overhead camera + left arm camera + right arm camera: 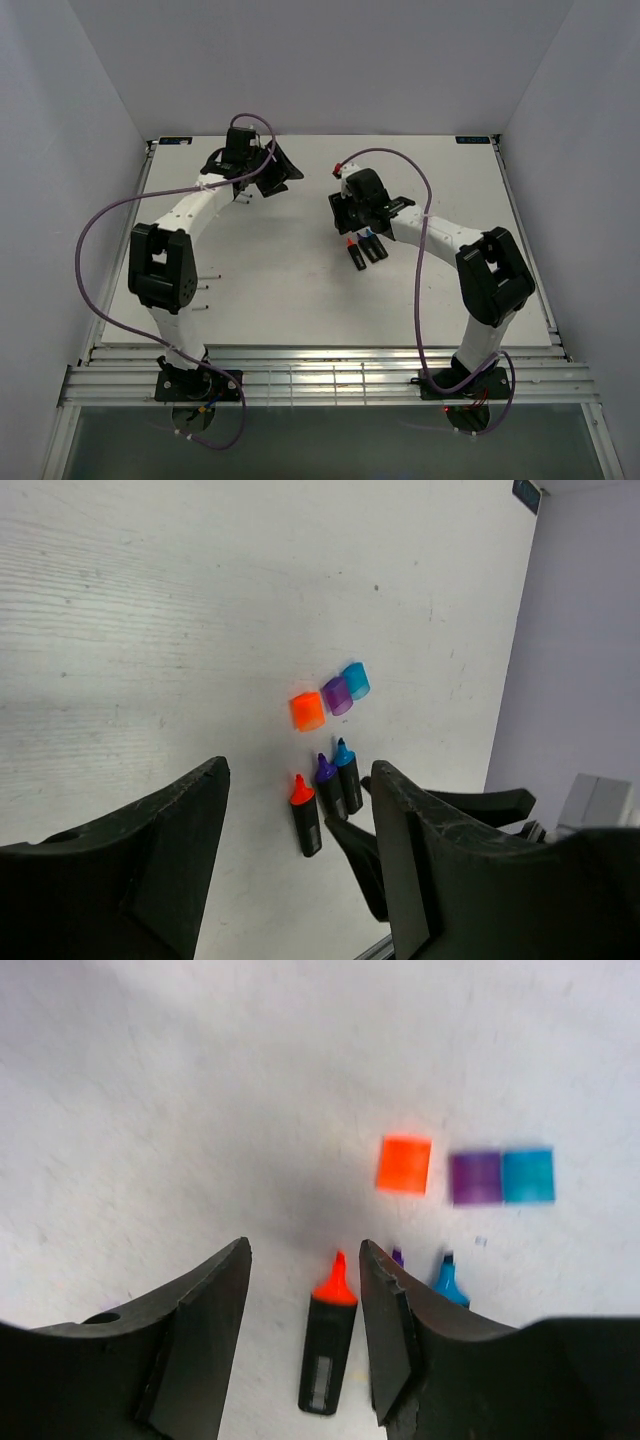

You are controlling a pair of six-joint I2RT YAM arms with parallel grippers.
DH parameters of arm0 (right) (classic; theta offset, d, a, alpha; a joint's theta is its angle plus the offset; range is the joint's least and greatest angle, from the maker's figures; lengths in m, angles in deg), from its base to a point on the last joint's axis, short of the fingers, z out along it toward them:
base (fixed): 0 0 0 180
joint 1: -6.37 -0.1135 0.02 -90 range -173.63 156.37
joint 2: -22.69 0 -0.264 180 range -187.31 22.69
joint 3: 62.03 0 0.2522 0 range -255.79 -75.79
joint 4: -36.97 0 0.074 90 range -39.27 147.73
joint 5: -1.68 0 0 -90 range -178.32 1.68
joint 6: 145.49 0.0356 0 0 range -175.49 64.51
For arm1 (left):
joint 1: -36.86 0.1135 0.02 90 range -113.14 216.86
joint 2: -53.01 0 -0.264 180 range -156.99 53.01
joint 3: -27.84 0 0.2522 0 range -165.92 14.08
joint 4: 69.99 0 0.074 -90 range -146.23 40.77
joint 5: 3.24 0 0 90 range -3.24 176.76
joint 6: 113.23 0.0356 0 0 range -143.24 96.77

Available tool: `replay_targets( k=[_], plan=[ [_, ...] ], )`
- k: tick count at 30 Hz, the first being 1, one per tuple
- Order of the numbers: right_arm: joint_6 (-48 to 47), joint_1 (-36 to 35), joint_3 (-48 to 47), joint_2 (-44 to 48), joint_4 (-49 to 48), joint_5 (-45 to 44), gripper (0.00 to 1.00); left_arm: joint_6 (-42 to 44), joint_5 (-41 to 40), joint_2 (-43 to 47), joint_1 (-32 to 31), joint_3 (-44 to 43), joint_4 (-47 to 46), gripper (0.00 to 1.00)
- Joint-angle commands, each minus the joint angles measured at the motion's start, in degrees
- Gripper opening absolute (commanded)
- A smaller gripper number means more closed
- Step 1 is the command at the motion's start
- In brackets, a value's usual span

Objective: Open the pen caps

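Note:
Three pen caps lie loose in a row on the white table: orange (404, 1164), purple (475, 1177) and cyan (527, 1175). The left wrist view shows them too: orange (305, 711), purple (337, 695), cyan (356, 680). Just below them lie three stubby black markers with bare tips: orange (330, 1345), purple (328, 785) and blue (347, 773). My right gripper (304, 1250) hovers open over the orange marker (353, 255), touching nothing. My left gripper (300, 770) is open and empty, held away at the back left (278, 174).
The table (280, 290) is ringed by pale walls on the left, back and right. A slatted rail (320, 375) runs along the near edge between the arm bases. Purple cables loop off both arms.

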Motion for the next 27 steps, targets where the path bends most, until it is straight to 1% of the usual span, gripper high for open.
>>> replay_targets(
  k=[1, 2, 3, 5, 6, 8, 9, 10, 13, 16, 19, 20, 23, 27],
  plan=[
    [-2.5, 0.3, -9.6, -2.6, 0.6, 2.2, 0.54, 2.1, -5.4, 8.1, 1.1, 2.0, 4.6, 0.69],
    [-2.5, 0.3, -11.9, -5.5, 2.6, 2.5, 0.54, 2.4, -6.6, 9.5, 1.8, 2.5, 5.2, 0.7],
    [-2.5, 0.3, -16.3, -6.8, 3.7, 3.2, 0.54, 2.8, -8.6, 9.4, 3.1, 2.0, 6.6, 0.7],
    [-2.4, 0.2, -19.1, -8.8, 4.8, 3.7, 0.54, 4.2, -12.2, 8.0, 4.1, -0.4, 9.6, 0.68],
    [-2.2, 0.2, -20.2, -9.0, 4.8, 4.3, 0.54, 4.9, -17.4, 5.2, 4.2, -4.4, 12.5, 0.66],
    [-1.6, 0.2, -20.3, -8.3, 4.8, 4.5, 0.54, 7.2, -21.9, 1.8, 4.3, -8.9, 14.8, 0.66],
    [-1.3, 0.2, -19.8, -7.7, 4.2, 6.8, 0.54, 7.9, -23.6, -0.1, 4.3, -13.5, 15.7, 0.65],
    [-0.8, 0.0, -18.3, -7.1, 3.9, 7.3, 0.54, 8.6, -26.4, -3.6, 4.2, -15.6, 16.9, 0.66],
    [0.1, -0.4, -14.2, -3.0, 2.6, 7.7, 0.55, 10.6, -30.7, -9.2, 4.4, -22.4, 17.9, 0.66],
    [0.9, -0.7, -9.6, 0.4, 1.9, 9.0, 0.55, 12.0, -34.2, -13.4, 4.8, -27.3, 17.3, 0.66],
    [1.5, -1.1, -5.3, 3.3, 0.9, 9.2, 0.55, 13.9, -36.0, -16.6, 5.3, -31.3, 17.3, 0.66],
    [1.6, -1.1, -2.3, 5.3, 0.1, 9.3, 0.55, 14.4, -37.6, -18.6, 5.5, -33.5, 17.2, 0.66],
    [1.6, -1.1, 2.6, 8.9, -0.9, 9.4, 0.56, 16.6, -39.7, -22.1, 6.1, -37.2, 17.0, 0.66],
    [1.7, -1.1, 6.4, 11.7, -1.9, 9.6, 0.56, 18.7, -39.9, -24.4, 6.6, -38.6, 14.8, 0.67]
  ],
)
